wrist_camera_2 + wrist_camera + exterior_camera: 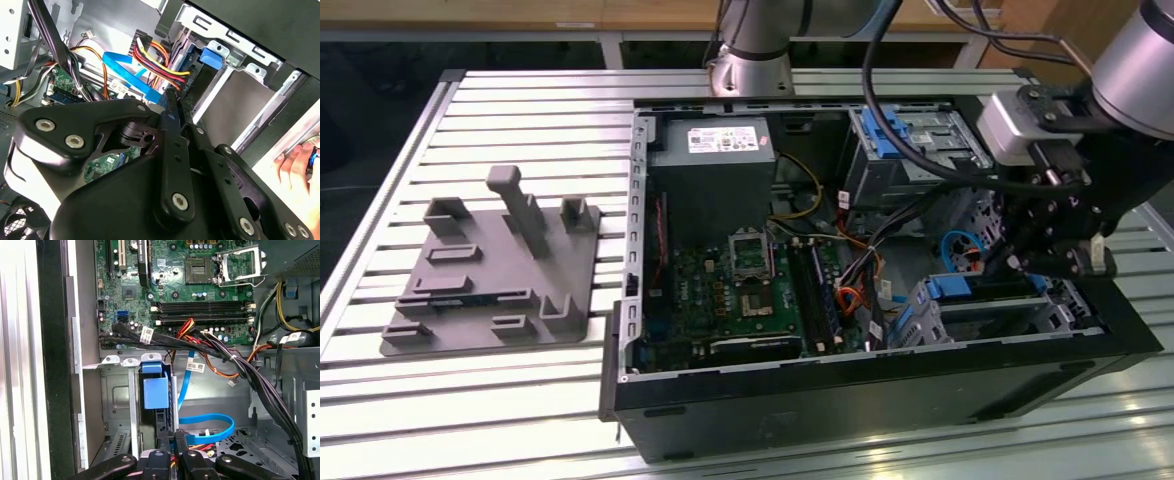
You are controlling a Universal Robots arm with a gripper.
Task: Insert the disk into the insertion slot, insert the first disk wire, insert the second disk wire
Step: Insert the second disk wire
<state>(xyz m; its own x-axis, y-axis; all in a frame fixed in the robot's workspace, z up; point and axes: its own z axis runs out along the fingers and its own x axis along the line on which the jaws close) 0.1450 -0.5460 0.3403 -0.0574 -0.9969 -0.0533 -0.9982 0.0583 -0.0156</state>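
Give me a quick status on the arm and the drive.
Gripper closed at the drive end, on the blue data cable's plug. Drive seated in its cage. Black cable bundle crosses nearby.

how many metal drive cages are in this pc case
2. A taller cage with a blue latch sits at the upper right of the exterior view. A low cage sits at the lower right, just below the gripper. The arm may hide others.

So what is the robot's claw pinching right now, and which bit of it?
The gripper is closed on a black wire plug, pinching its sides, beside the disk in the insertion slot.
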